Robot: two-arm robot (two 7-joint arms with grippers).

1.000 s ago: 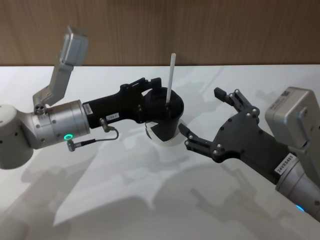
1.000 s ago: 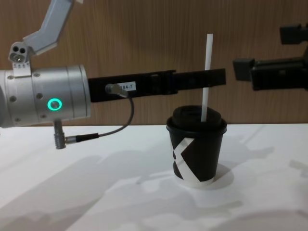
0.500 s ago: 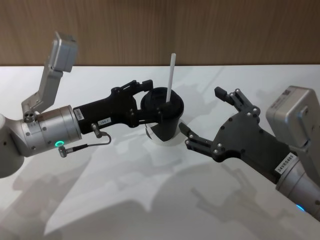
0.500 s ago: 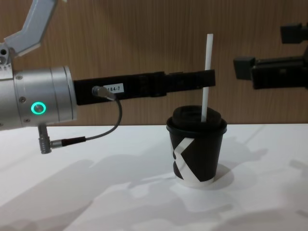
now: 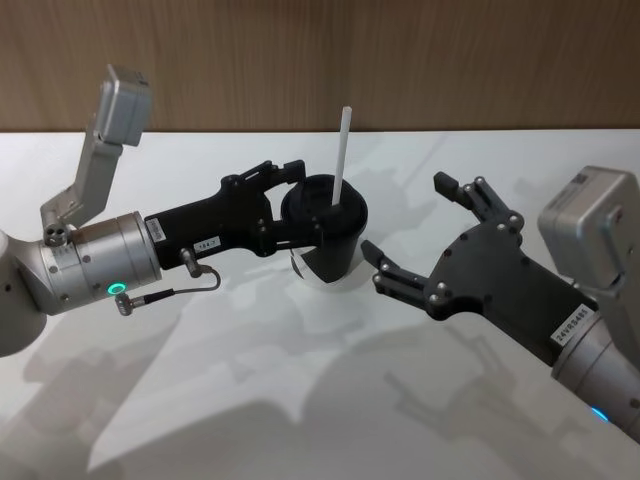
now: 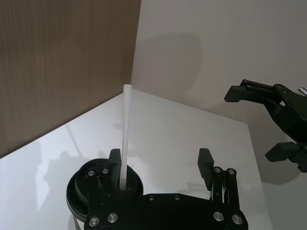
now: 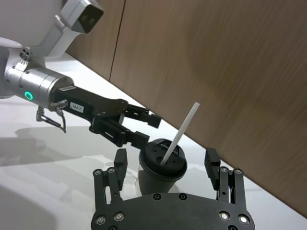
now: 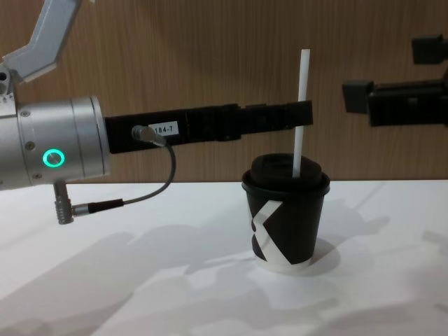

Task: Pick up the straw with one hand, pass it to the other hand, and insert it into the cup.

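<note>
A white table (image 5: 300,400) stood before a brown wood-panelled wall (image 5: 400,60). On it stood 1 cup (image 5: 325,235), with 1 straw (image 5: 341,150) upright through its lid. Of 2 grippers, the left gripper (image 5: 300,195) spread wide just above the cup's left side, straw unheld; the right gripper (image 5: 405,232) spread wide near the cup's right.
</note>
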